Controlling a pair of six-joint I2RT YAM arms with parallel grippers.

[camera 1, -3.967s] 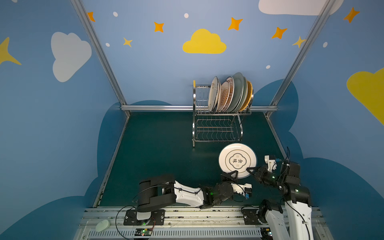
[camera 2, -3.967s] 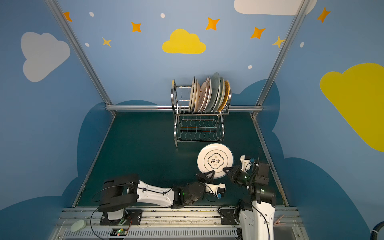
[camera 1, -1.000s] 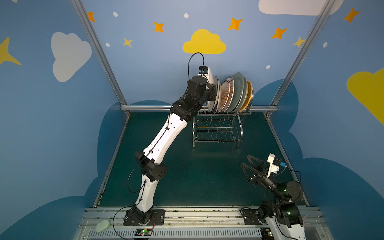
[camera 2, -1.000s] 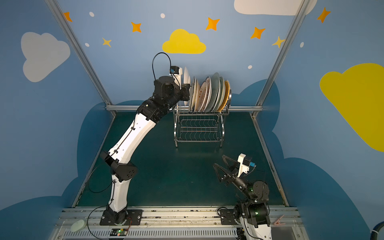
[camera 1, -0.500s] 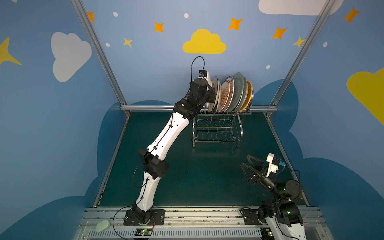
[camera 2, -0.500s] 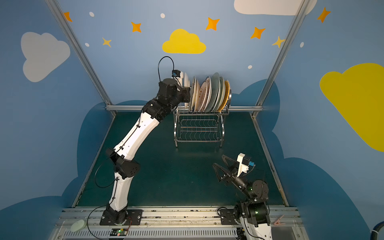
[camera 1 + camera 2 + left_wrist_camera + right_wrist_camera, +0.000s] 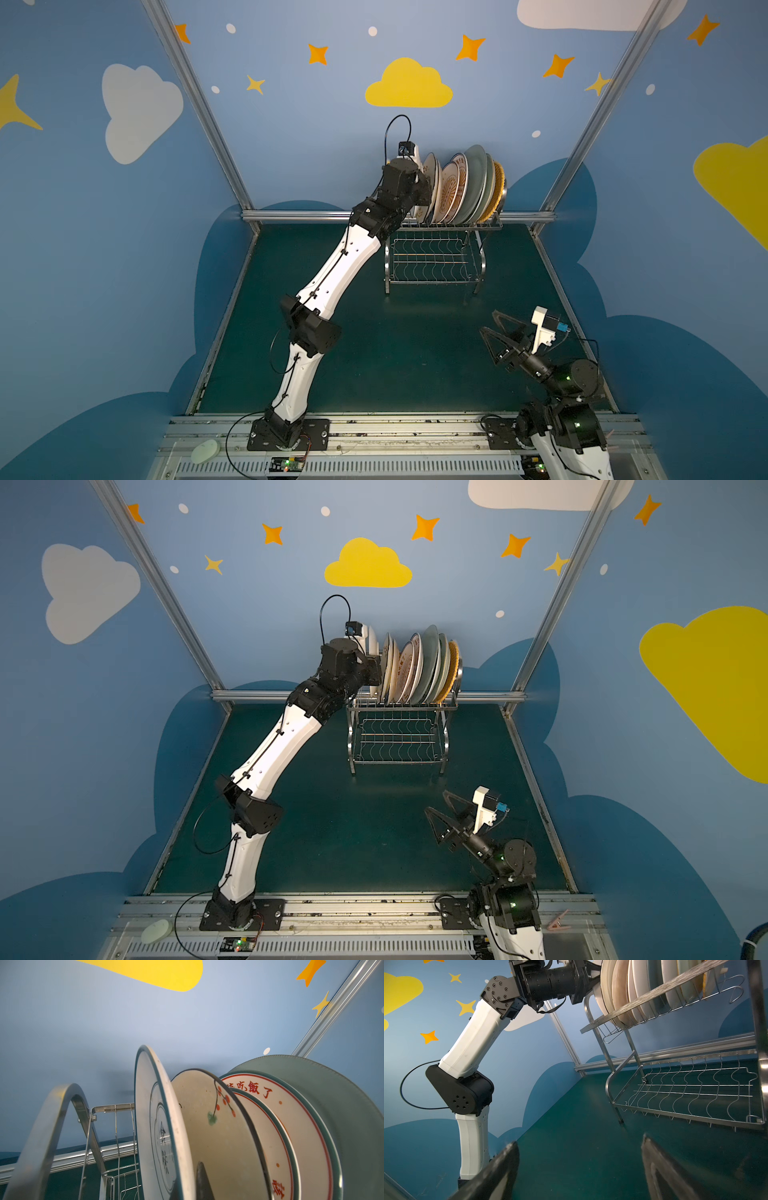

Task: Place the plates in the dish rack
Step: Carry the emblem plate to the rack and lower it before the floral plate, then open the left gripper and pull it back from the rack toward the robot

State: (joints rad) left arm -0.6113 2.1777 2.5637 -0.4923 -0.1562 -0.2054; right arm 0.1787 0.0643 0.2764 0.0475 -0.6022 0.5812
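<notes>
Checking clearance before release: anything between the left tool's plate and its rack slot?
Nothing visible. The lettered plate stands between the arched side frame of the dish rack and the berry plate; its bottom edge is hidden.

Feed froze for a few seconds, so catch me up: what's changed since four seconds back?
Left gripper carried the lettered plate off the table, up and back to the left end of the rack, upper tier. It is shut on the plate. Right gripper, then at the plate's edge, has lifted and is open. Other plates and rack unmoved.
</notes>
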